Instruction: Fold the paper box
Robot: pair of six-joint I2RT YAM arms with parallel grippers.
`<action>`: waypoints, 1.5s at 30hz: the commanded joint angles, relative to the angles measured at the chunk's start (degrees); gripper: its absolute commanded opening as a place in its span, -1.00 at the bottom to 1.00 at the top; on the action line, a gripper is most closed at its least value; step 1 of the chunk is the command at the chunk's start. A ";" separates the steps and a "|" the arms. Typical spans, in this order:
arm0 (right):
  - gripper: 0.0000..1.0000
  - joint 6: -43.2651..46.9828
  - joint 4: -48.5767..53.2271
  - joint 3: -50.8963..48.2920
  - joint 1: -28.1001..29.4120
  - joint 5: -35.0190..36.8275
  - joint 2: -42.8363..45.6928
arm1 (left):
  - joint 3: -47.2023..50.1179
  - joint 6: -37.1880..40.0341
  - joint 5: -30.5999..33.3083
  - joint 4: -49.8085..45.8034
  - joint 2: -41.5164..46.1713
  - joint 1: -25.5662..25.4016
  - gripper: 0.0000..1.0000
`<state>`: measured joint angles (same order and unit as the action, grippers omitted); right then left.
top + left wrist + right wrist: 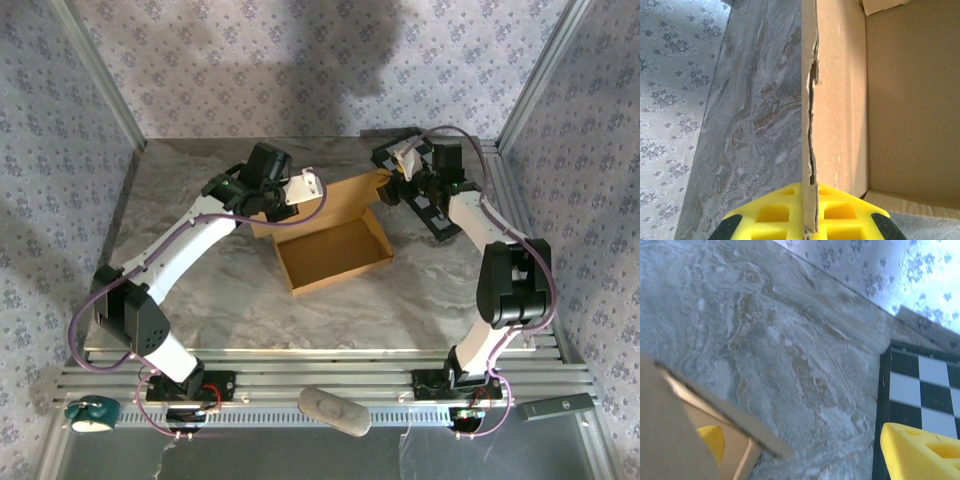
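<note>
Starting at the near edge, there's a slotted metal rail with both arm bases bolted on. A grey oval thing lies just in front of it.

Past that is the marbled table, and roughly in the middle sits the paper box. It's tan cardboard, a shallow open tray with its walls up, turned a bit off square, and there's more cardboard panel on its far side.

The left gripper is at the box's far-left part and it's clenched on the cardboard. In the left wrist view the ragged corrugated edge runs straight between the yellow fingers. The box's inside is on one side of that edge and bare table on the other.

The right gripper is at the far-right corner of the box with its jaws spread wide, not gripping anything. From its wrist camera, a cardboard flap crosses in front of one finger, and the other finger is well apart from it.

A checkerboard panel lies flat on the far right, under that arm. Flowery wallpaper is behind it all.
</note>
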<state>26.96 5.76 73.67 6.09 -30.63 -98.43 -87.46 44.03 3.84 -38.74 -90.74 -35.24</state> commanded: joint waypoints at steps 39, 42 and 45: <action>-1.00 -6.23 0.17 -1.91 5.69 4.48 1.89 | -3.60 -46.79 8.92 -4.98 9.14 9.44 0.34; -1.00 -5.84 0.30 -1.80 5.78 3.63 1.70 | 7.12 -47.96 7.34 -0.56 16.56 12.33 0.35; -1.00 -4.95 1.34 -1.02 5.87 2.69 1.10 | 17.13 -52.07 -2.51 8.59 20.46 20.52 0.36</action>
<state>21.85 7.44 72.23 11.77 -26.98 -98.24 -76.25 -1.89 7.86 -36.86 -71.75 -19.92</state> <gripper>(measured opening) 0.053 0.677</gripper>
